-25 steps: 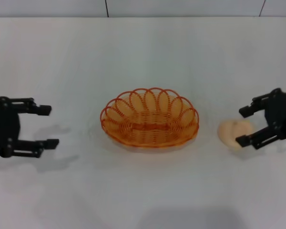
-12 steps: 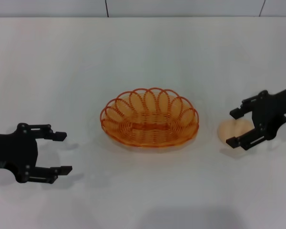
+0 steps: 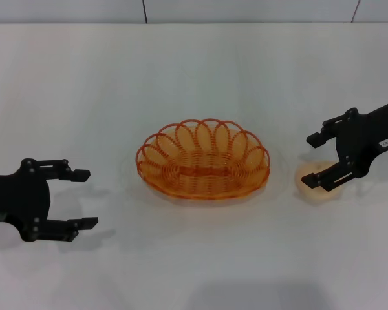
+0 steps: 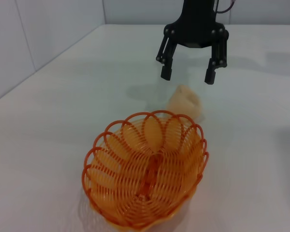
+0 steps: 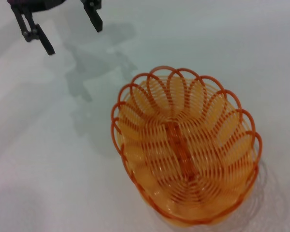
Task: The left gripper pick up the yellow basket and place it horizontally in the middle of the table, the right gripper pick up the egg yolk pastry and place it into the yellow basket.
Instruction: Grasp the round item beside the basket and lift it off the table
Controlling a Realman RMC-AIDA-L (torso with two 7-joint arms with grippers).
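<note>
The yellow basket [image 3: 204,159] lay lengthwise at the middle of the table [image 3: 194,77], upright and holding nothing. To its right we saw the egg yolk pastry [image 3: 317,184] on the tabletop, with our right gripper [image 3: 315,160] above it, fingers spread wide and gripping nothing. Our left gripper [image 3: 85,198] hung well apart to the basket's left, equally open and unladen.

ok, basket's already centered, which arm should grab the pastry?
Right. The right claw hangs open just over the egg yolk pastry, right of the yellow basket. The left claw sits open on the basket's far side.
</note>
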